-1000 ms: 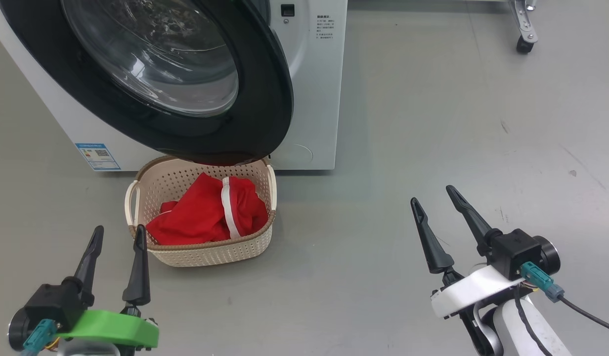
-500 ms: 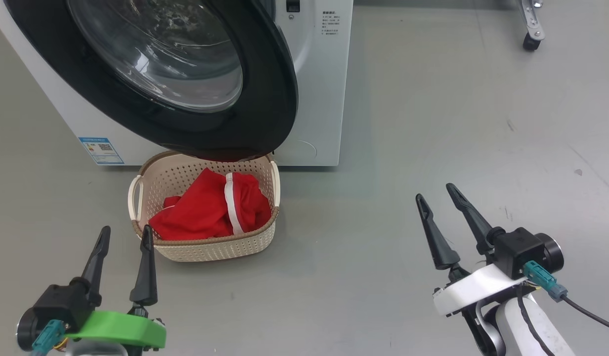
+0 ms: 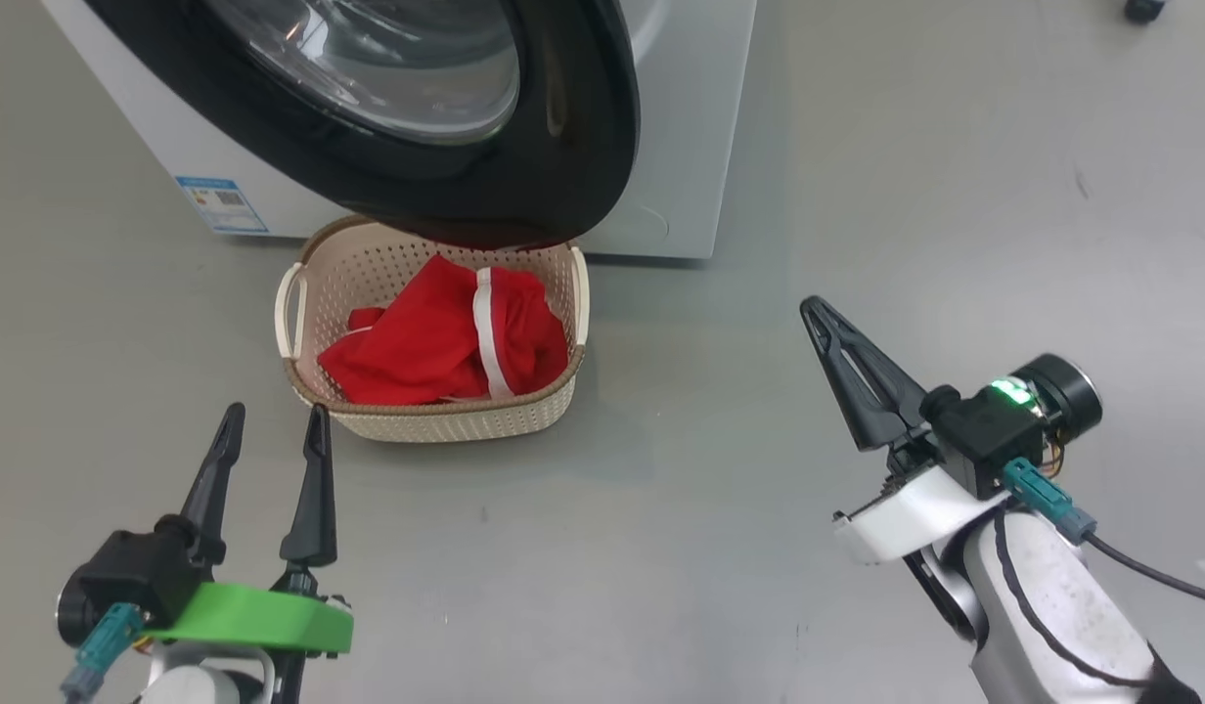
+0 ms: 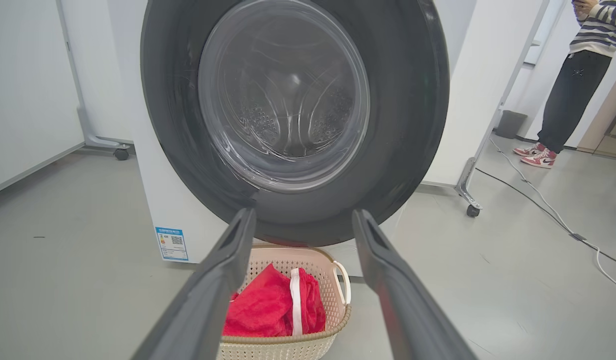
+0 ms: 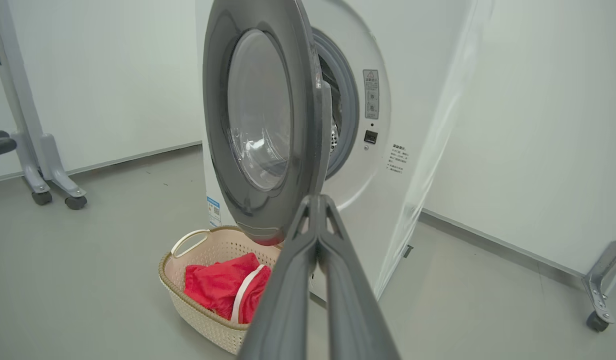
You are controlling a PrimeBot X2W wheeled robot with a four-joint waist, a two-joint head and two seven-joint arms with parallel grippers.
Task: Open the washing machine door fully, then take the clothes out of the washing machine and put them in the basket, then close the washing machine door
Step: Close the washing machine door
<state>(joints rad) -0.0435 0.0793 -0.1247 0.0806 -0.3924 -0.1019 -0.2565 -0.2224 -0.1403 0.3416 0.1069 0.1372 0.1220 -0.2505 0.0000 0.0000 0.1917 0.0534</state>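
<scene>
The clothes [image 3: 446, 337] lay in the basket [image 3: 466, 409] beneath the swung-out washing machine door [image 3: 578, 147]. Nearer, the left end effector [image 3: 276, 409] was spread and the right end effector [image 3: 810, 306] pressed together, both empty.

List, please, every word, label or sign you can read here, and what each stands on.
Nothing can be read outright.
Blue label with a QR code, low on the washing machine: too small to read.
Sticker with a warning triangle, beside the door opening: blurred.
Printed lines below that sticker: too small.
</scene>
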